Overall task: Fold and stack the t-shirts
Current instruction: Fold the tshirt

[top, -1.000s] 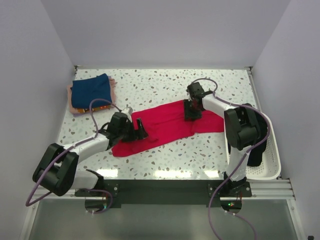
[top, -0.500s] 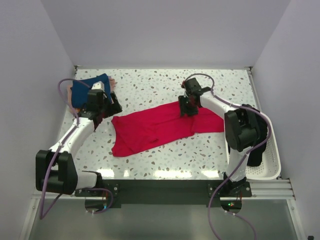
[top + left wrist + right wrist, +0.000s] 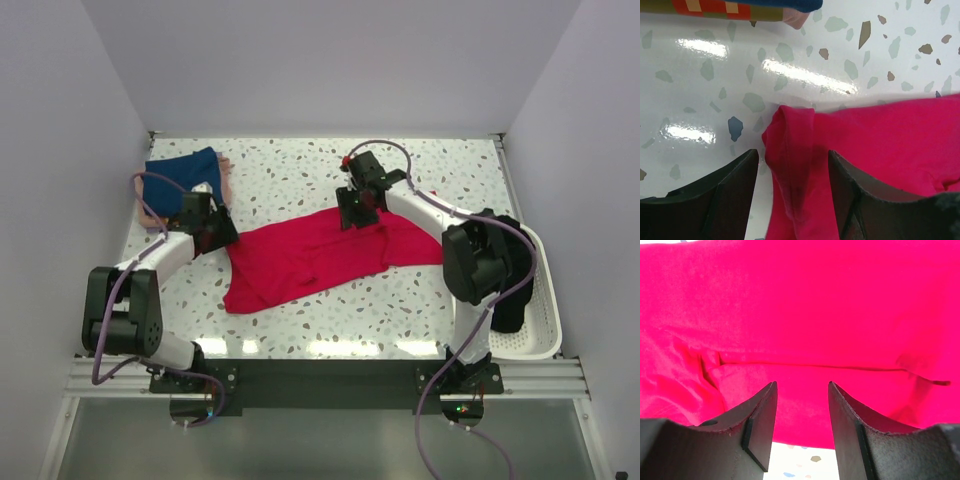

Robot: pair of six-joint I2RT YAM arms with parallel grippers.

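Navy tee folded far left. Red tee unfolded; left gripper and right gripper at its edges, jaws apart. Black tees not yet folded.

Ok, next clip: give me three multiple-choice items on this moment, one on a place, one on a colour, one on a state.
1. Where on the table does the navy t-shirt lie?
A. Near edge.
B. Far left corner, on the pink t-shirt.
C. Dead centre.

2. What colour is the t-shirt spread out mid-table?
A. Black.
B. White.
C. Red.

3. How do the left hand's jaws stand?
A. Apart, astride a fold at the red t-shirt's left edge.
B. Shut on the navy t-shirt.
C. Out of view.

Answers:
1 B, the top view shows navy over pink in that corner.
2 C, it is crimson in every view.
3 A, the left wrist view shows the fold between parted jaws.
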